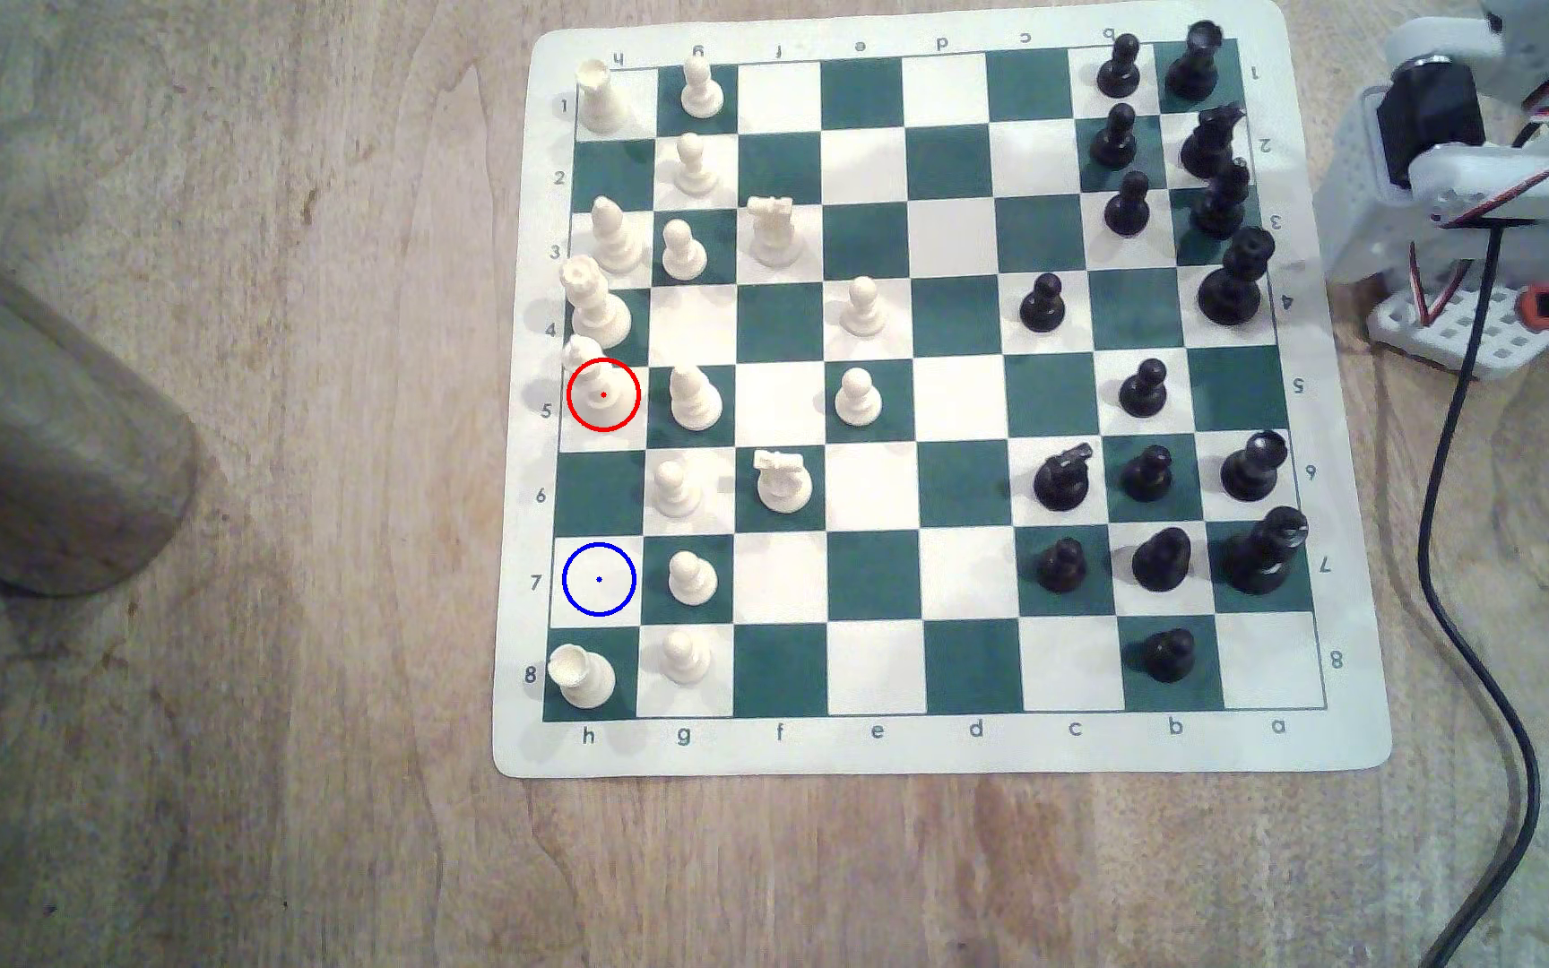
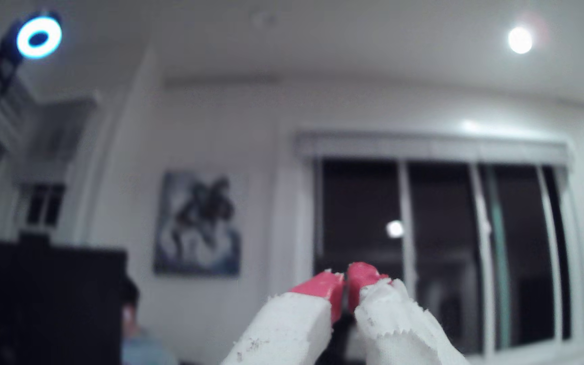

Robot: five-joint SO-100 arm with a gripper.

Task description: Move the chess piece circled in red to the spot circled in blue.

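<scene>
The chess piece circled in red (image 1: 601, 386) is a tall cream piece with a small knob top, standing on row 5 of the h file at the exterior view's left edge of the board (image 1: 938, 745). The spot circled in blue (image 1: 598, 579) is a bare cream square two rows nearer the camera, on row 7 of the same file. The arm (image 1: 1488, 186) is folded up off the board at the exterior view's right. In the wrist view my gripper (image 2: 346, 280) points up at the room, its red-tipped white fingers (image 2: 322, 286) pressed together with nothing between them.
A crowned cream piece (image 1: 594, 302) stands close behind the red-circled piece and a cream bishop (image 1: 693, 398) beside it. A cream rook (image 1: 581, 675) and pawn (image 1: 690, 577) flank the blue spot. Black pieces crowd the exterior view's right. A brown cylinder (image 1: 35, 419) lies left; a black cable (image 1: 1479, 577) runs right.
</scene>
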